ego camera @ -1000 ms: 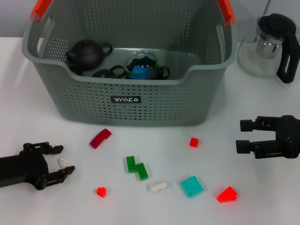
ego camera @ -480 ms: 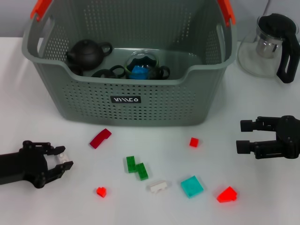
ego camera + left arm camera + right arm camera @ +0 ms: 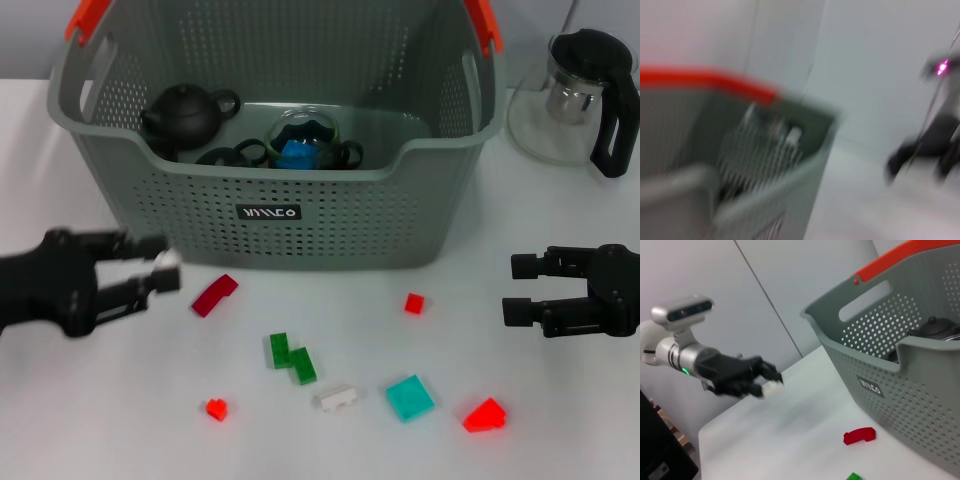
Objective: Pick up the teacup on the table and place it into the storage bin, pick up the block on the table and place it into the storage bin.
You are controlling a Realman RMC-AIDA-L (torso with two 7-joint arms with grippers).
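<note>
Well, the left gripper (image 3: 160,270) is up off the table (image 3: 120,420) with a small white block (image 3: 166,259) pinched between its fingertips, off the left front corner of the storage bin (image 3: 270,215); from the right wrist view the same block (image 3: 771,387) shows pale at the tips of the dark fingers (image 3: 757,371), clear of the tabletop; the bin sits at the back of the table, grey and perforated, with orange-red handle pieces (image 3: 88,18) on its rim; inside it lie a dark teapot (image 3: 185,113), a clear glass cup holding a blue piece (image 3: 297,152), and some black rings; scattered on the table in front are a dark red curved block (image 3: 214,294), a green block (image 3: 291,358), a white block (image 3: 338,399), a teal square (image 3: 410,397) and several small red pieces; the right gripper (image 3: 520,290) hangs low over the table on the right, its fingers apart and holding nothing; a glass pot with a black handle (image 3: 578,95) stands beyond it, beside the bin.
</note>
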